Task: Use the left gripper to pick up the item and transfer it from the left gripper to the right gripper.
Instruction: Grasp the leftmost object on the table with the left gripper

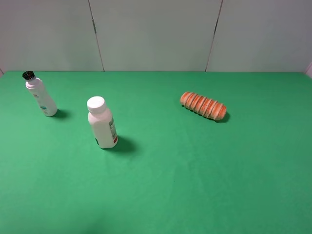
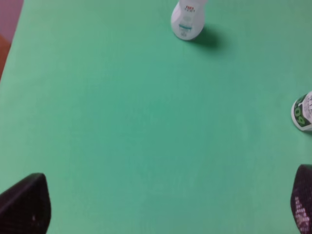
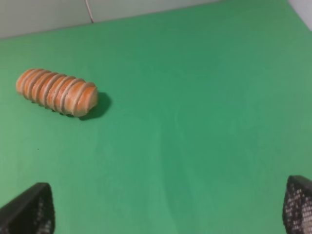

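The item (image 1: 41, 95), a slim white bottle with a small black cap, stands slightly tilted at the far left of the green table. Its lower body with pink and teal print also shows in the left wrist view, item (image 2: 187, 19). My left gripper (image 2: 165, 204) is well short of it, open wide, with only its two black fingertips (image 2: 27, 204) showing and nothing between them. My right gripper (image 3: 163, 207) is also open and empty, over bare green cloth. Neither gripper nor arm appears in the exterior high view.
A stouter white bottle (image 1: 102, 123) with a wide white cap stands right of the item; its base shows at the edge as stout bottle (image 2: 302, 111). An orange ridged bread roll (image 1: 203, 106) lies right of centre, also seen as roll (image 3: 57, 92). A grey wall backs the table.
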`<state>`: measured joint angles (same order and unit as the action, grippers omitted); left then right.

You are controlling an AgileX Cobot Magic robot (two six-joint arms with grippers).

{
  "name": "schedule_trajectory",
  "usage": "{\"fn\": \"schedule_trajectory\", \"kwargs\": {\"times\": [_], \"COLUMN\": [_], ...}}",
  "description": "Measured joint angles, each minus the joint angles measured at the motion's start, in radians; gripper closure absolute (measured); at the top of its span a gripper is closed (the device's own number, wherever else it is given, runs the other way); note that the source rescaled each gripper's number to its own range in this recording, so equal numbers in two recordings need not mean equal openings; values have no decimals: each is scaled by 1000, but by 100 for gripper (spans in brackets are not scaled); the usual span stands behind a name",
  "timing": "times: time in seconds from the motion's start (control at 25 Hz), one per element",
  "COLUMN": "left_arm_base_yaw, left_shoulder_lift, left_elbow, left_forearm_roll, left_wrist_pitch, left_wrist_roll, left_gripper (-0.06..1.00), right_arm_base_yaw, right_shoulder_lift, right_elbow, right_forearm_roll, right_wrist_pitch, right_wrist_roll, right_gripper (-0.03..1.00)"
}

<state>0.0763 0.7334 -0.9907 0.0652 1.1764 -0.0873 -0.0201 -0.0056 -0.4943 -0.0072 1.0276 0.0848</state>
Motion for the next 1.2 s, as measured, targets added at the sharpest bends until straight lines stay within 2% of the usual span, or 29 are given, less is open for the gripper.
{"fn": "schedule_trajectory", "kwargs": {"times": [0.16,0.44,0.64,1.2], "left_arm_base_yaw": [0,0,0,0], "left_shoulder_lift": [155,423,592,910], "left_elbow": [-60,-183,-272,-504], "left_forearm_roll": [-3,-56,-57,-48], "left_wrist_pitch": [-1,-4,-11,-19], "left_wrist_roll": [6,52,87,108], "left_gripper": [-6,-6,-6,-6], "right_arm_base_yaw": [0,0,0,0], "right_shoulder_lift": [0,0,0,0], "right_elbow": [0,0,0,0], "right_forearm_roll": [0,0,0,0], "right_wrist_pitch": [0,0,0,0], "right_wrist_roll": [0,0,0,0], "right_gripper": [-3,-3,-3,-3]}}
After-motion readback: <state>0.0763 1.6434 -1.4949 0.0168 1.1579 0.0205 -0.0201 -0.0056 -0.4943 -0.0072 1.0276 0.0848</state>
